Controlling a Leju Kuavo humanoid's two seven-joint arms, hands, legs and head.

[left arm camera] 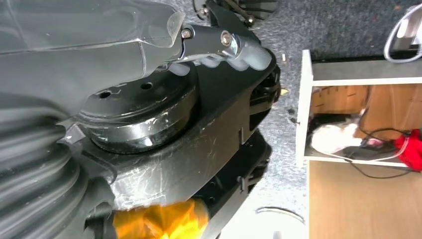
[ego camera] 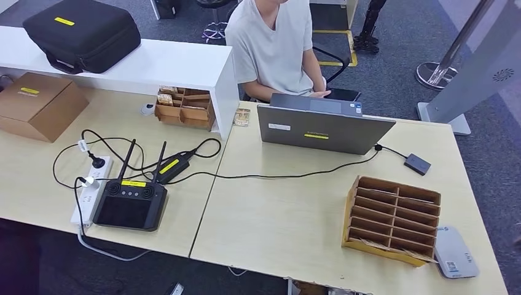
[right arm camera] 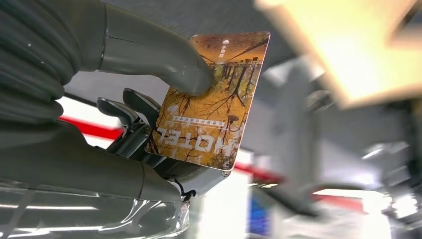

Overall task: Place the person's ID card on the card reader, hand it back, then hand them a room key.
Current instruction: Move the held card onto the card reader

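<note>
Pinching the room key (right arm camera: 214,102), right hand (right arm camera: 134,99).

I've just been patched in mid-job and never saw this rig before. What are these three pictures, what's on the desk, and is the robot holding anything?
The robot is a humanoid with two arms and many-fingered hands. The wide picture is from its head, looking down at a desk. On it: a laptop, a cardboard card rack, a grey card reader beside the rack, a black controller, a power strip and a brown box. A person sits behind the laptop.

The other two pictures come from cameras at the wrists and are turned. In the right wrist view, the right hand pinches a hotel key card under its thumb. The left wrist view shows the left hand close up against dark robot parts; whether it is open or shut cannot be told.
</note>
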